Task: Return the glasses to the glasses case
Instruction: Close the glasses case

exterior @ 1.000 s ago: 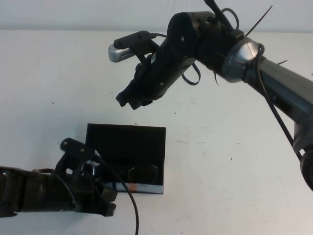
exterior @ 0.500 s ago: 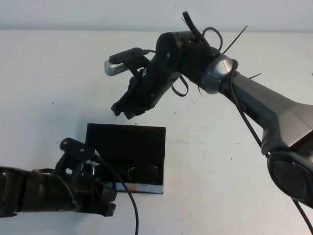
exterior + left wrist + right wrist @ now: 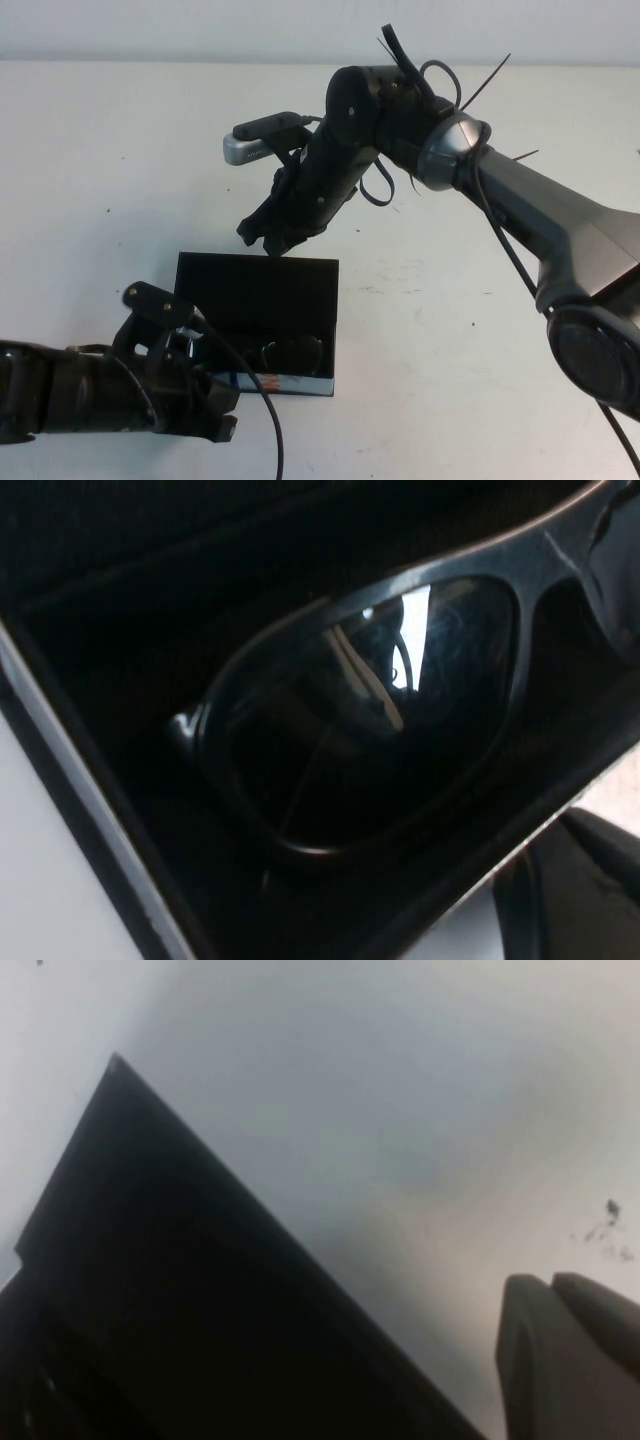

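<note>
Black case: the glasses case [image 3: 262, 312] stands lid-up near the desk's [image 3: 90, 170] near edge, left of centre.
Glasses: the glasses [image 3: 380, 710] lie inside the case.
Left gripper [image 3: 195, 375]: at the case's left front corner; jaws closed.
Right gripper [image 3: 270, 230]: hangs just above the lid's far edge, jaws closed, empty.
</note>
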Action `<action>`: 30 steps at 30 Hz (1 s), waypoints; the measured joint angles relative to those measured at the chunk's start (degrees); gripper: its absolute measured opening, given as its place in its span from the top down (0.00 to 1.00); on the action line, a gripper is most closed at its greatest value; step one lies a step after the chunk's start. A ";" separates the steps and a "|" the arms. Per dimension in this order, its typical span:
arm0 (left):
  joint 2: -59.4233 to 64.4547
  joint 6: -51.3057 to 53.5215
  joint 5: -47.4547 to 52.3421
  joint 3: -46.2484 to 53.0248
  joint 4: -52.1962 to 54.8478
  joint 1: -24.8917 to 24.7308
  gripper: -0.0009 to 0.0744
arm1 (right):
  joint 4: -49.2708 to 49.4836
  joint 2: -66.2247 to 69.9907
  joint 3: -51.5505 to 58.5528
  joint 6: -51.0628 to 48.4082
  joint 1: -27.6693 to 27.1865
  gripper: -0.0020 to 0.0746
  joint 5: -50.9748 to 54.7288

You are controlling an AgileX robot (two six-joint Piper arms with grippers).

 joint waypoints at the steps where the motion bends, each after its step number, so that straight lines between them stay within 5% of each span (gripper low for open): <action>1: 0.00 0.00 0.00 0.00 0.00 0.00 0.99 | 0.12 0.00 0.00 0.00 0.00 0.99 0.21; 30: 0.00 0.00 0.00 0.00 0.00 0.00 0.99 | 1.95 0.38 -4.38 2.76 0.00 0.99 0.55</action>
